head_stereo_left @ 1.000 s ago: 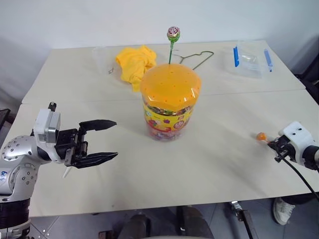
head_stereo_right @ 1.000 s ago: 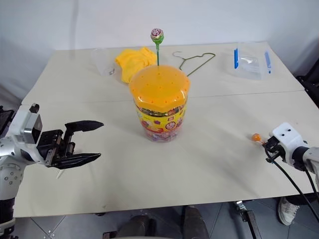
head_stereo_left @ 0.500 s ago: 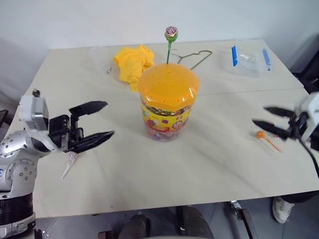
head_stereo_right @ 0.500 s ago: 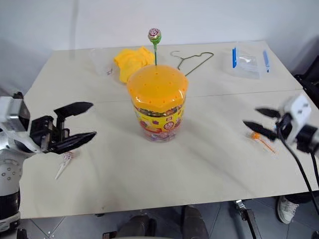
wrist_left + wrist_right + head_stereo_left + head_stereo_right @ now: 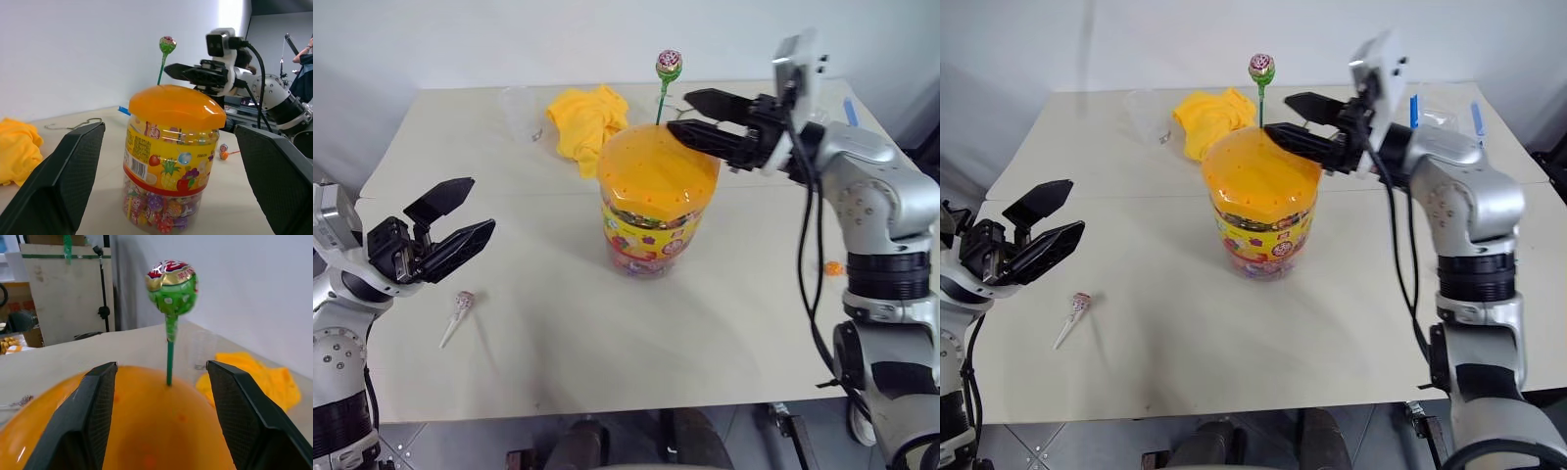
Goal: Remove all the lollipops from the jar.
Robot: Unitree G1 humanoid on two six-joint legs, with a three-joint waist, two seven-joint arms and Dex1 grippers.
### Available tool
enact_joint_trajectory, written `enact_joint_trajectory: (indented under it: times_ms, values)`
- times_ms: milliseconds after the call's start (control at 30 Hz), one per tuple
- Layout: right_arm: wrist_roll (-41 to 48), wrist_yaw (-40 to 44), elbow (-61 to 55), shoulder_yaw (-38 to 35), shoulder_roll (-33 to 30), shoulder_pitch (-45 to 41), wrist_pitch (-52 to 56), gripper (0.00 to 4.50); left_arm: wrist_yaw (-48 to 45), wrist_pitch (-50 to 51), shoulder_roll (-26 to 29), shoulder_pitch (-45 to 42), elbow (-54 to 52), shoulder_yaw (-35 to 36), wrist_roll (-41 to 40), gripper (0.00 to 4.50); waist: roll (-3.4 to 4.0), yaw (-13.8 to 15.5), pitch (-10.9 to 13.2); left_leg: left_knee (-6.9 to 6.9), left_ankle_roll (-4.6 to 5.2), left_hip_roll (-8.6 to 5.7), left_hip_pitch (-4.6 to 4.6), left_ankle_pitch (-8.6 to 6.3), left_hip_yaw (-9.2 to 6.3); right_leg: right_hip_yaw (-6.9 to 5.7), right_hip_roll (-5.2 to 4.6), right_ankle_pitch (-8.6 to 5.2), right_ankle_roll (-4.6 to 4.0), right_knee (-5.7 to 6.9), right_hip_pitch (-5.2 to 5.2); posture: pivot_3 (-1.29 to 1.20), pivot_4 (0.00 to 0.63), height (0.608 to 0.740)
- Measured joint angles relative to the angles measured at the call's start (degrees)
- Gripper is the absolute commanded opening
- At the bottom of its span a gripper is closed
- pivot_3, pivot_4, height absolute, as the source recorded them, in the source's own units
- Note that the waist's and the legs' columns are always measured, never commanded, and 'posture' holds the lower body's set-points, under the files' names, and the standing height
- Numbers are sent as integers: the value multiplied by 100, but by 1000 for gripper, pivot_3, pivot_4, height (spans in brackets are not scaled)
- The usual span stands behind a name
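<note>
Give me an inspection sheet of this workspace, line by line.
Surface: beige table, seam across the middle.
Job's things: jar upright, orange lid on; green-stick lollipop standing in the lid; purple-pink lollipop and orange lollipop lying on the table.
Clutter: yellow cloth, wire hanger, clear box with blue clips.
Grippers: left gripper open, empty; right gripper open beside the standing lollipop's stick.
Cables: black cable along the right arm.
Surroundings: white wall.
</note>
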Motion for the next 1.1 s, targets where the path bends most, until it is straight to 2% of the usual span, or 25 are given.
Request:
enact_joint_trajectory:
  times_ms: [100, 300, 333, 567, 700, 800, 900, 933, 1000, 1100]
  values:
    - [-125, -93, 217, 51, 186, -160, 19, 2371, -5, -7, -2, 31, -43, 0, -1, 4500, 0, -12, 0, 2, -1, 2, 1, 0, 1, 0, 2, 0, 0, 7, -2, 0, 150, 740]
    - [-168, -102, 373, 19, 353, -273, 42, 275, -7, -26, -9, 149, -101, 6, -2, 4500, 0, -37, 0, 2, -1, 3, 5, 1, 4, 4, 4, 0, 0, 14, -2, 0, 150, 740]
    - [-168, -97, 381, 15, 365, -276, 33, 35, -6, -28, -9, 155, -108, 8, -3, 4500, 0, -43, 0, 2, -2, 3, 5, 1, 4, 4, 4, 0, 0, 14, -2, 0, 150, 740]
    - [133, -63, 533, -520, 815, -285, -315, 35, -61, -74, -10, 148, -121, -5, -4, 4500, 1, -140, 0, 0, -1, 1, 4, 1, 3, 2, 2, -1, -1, 17, -7, 0, 150, 740]
    - [337, 34, 572, -985, 589, -289, -549, 35, -325, -147, 53, 68, -129, -212, 134, 4500, 1, -136, 0, 0, 0, -5, 4, 1, 1, 0, -1, -1, -1, 17, -5, 0, 150, 740]
    - [30, 109, 830, -1089, -287, -278, -679, 35, -748, -289, 255, 45, -131, -652, 510, 4500, 0, -112, 0, -1, 9, -18, 1, 3, 0, 1, -6, -1, -1, 15, -4, 0, 150, 740]
    - [-574, 178, 1083, -1009, -1475, -35, -636, 35, -1071, -355, 373, 31, -148, -892, 681, 4500, 0, -99, 0, -7, 16, -17, 0, 0, 6, 6, -17, -1, -1, 7, -5, 0, 150, 740]
    - [-868, 258, 1110, -813, -2026, 212, -592, 35, -1129, -332, 392, 19, -231, -946, 676, 4500, 0, -84, 1, -11, 17, -15, -1, -1, 6, 6, -18, -1, -1, 1, -5, 0, 150, 740]
    - [-1355, 308, 1211, -628, -2712, 728, -445, 35, -1247, -282, 468, 22, -362, -992, 667, 4500, 0, -74, 1, -17, 18, -9, -1, -2, 17, 12, -16, -1, -1, -6, -6, 0, 150, 740]
    - [-1926, 369, 1223, -466, -3357, 1796, -553, 35, -1480, -272, 625, 29, -320, -1036, 704, 4500, 5, -71, 3, -18, 18, -3, 2, -2, 38, 24, -10, 0, 0, -2, -11, 0, 150, 740]
